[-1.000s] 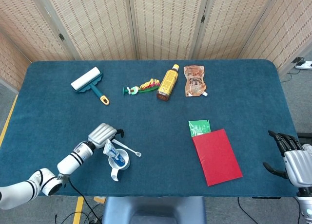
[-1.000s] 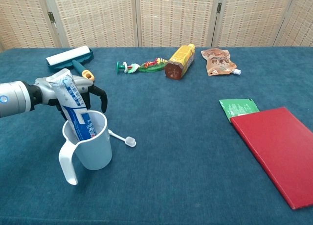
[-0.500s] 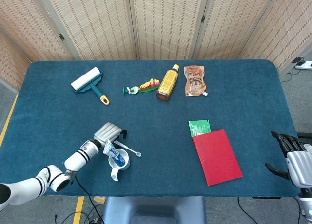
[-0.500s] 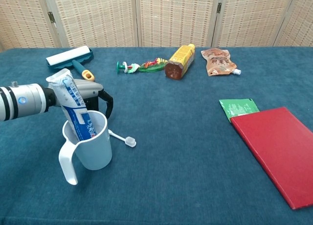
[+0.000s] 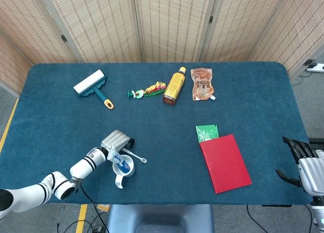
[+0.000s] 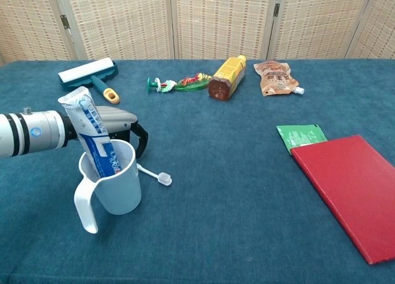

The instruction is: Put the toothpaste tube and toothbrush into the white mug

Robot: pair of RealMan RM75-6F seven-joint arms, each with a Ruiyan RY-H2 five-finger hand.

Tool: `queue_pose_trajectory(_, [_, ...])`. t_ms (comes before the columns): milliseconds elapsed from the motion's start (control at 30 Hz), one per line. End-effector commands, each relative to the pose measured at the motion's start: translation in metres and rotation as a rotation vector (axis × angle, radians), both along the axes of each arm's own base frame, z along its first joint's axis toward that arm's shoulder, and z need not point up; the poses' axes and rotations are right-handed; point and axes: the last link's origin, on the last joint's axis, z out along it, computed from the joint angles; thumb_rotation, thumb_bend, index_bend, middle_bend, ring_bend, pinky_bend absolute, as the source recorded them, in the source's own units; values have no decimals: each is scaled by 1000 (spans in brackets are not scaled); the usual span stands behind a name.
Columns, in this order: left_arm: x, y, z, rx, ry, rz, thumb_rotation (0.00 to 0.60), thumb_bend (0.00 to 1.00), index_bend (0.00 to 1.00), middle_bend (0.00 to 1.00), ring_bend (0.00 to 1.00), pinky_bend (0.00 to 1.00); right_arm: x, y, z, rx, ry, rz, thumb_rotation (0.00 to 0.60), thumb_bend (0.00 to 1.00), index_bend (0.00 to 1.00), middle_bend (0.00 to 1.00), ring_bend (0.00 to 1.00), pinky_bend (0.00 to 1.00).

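Toothpaste tube (image 6: 92, 133) is already standing in the white mug (image 6: 114, 184), lower left of the chest view, leaning back toward the left hand (image 6: 117, 123). What's changed over the last second: that hand has slid further right across both views and now sits just behind the mug, over the handle end of the toothbrush (image 6: 154, 174). The tube hasn't budged, so it looks let go of and that half of the job is done.

The toothbrush lies flat on the blue table (image 6: 247, 191) just right of the mug, head pointing right. The left hand's fingers curl downward with nothing visibly in them; whether they're touching the brush handle yet I can't tell, since the mug and tube block it. My guess is it's lining up to grab the brush.

The right hand (image 5: 304, 164) hangs off the lower right table edge in the head view, fingers spread, empty.
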Motion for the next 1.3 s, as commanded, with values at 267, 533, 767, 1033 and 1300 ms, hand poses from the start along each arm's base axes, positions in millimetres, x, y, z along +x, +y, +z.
queue_pose_trajectory(267, [2, 2, -5, -3, 2, 15, 600, 355, 546, 979, 871, 1000, -1, 1, 1, -4, 1, -2, 600, 91, 93, 211, 169, 176])
queue_pose_trajectory(533, [2, 2, -6, -8, 3, 23, 600, 398, 545, 979, 871, 1000, -1, 1, 1, -3, 2, -4, 600, 90, 93, 211, 169, 177])
queue_pose_trajectory(767, [1, 3, -7, -11, 6, 29, 600, 456, 571, 979, 871, 1000, -1, 1, 1, -3, 2, -3, 600, 91, 92, 211, 169, 176])
queue_pose_trajectory(1033, [2, 6, -5, 3, -11, 33, 600, 469, 616, 979, 872, 1000, -1, 0, 1, -2, 2, -3, 600, 90, 93, 211, 169, 177])
queue_pose_trajectory(1300, [2, 19, 24, 69, -122, 96, 600, 469, 624, 979, 873, 1000, 2, -2, 1, -1, 1, 8, 600, 91, 93, 211, 169, 177])
